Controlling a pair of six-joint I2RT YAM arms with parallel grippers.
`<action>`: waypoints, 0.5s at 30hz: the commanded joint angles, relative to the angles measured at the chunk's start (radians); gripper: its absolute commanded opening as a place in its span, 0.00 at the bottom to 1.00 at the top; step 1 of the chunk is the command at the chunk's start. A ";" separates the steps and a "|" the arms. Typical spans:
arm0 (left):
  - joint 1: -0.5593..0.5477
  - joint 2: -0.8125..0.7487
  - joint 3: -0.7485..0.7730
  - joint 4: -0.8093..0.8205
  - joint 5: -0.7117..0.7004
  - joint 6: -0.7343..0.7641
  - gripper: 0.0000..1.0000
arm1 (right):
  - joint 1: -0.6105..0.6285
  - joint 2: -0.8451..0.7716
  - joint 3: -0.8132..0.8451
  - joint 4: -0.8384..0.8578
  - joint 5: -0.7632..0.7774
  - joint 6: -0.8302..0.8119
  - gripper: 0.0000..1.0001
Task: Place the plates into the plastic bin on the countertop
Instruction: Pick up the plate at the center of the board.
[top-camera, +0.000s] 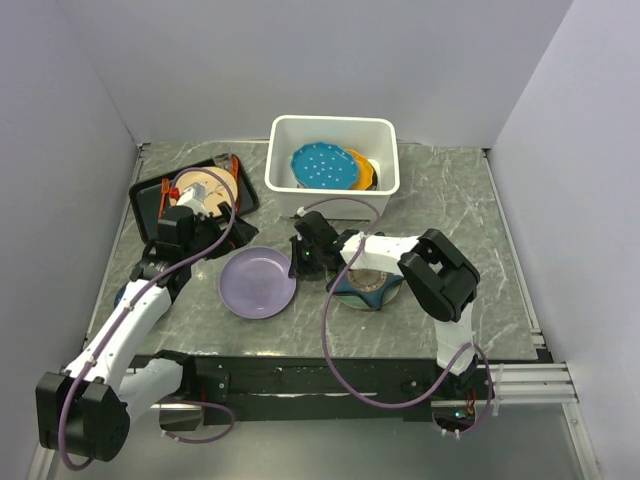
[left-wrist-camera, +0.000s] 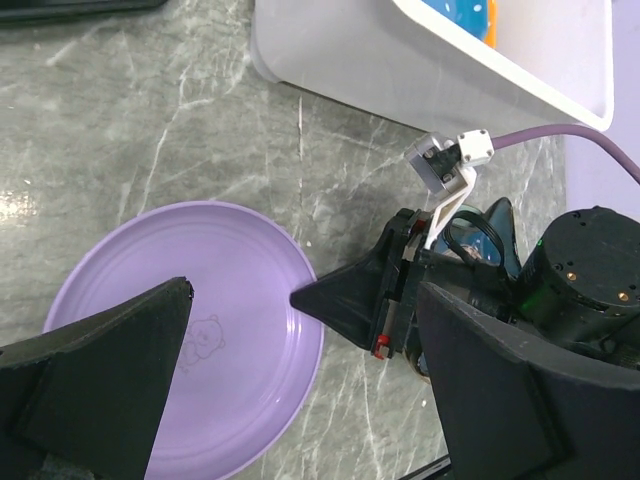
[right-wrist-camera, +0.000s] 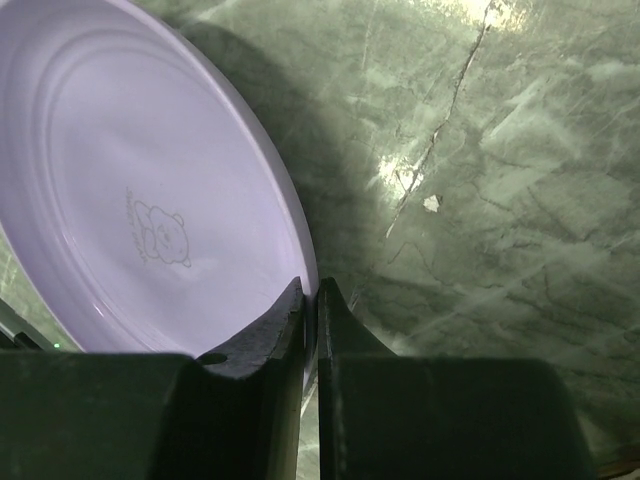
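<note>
A pale purple plate (top-camera: 255, 283) with a small bear drawing lies on the grey marble countertop (top-camera: 450, 210). My right gripper (top-camera: 300, 262) is shut on its right rim; in the right wrist view the jaws (right-wrist-camera: 310, 290) pinch the plate's edge (right-wrist-camera: 130, 180). My left gripper (top-camera: 190, 222) hovers open and empty to the left above the plate (left-wrist-camera: 190, 330), its fingers (left-wrist-camera: 100, 390) wide apart. The white plastic bin (top-camera: 345, 202) stands at the back and holds a blue dotted plate (top-camera: 325, 165) and an orange plate (top-camera: 365, 170). A navy star-shaped plate (top-camera: 365, 288) lies under my right arm.
A black tray (top-camera: 145, 195) with a beige plate (top-camera: 205, 185) sits at the back left, beside my left wrist. The bin's near wall (left-wrist-camera: 400, 80) is close behind the purple plate. Grey walls close in the left, back and right sides.
</note>
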 joint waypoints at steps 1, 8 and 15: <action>0.003 -0.012 -0.014 0.004 -0.019 -0.009 0.99 | 0.008 0.004 0.036 -0.035 0.013 -0.041 0.01; 0.003 0.054 -0.007 0.068 0.017 -0.009 0.99 | 0.005 -0.054 -0.011 -0.012 0.021 -0.023 0.00; 0.002 0.166 0.000 0.175 0.092 -0.023 0.99 | 0.005 -0.097 -0.053 -0.003 0.038 -0.009 0.00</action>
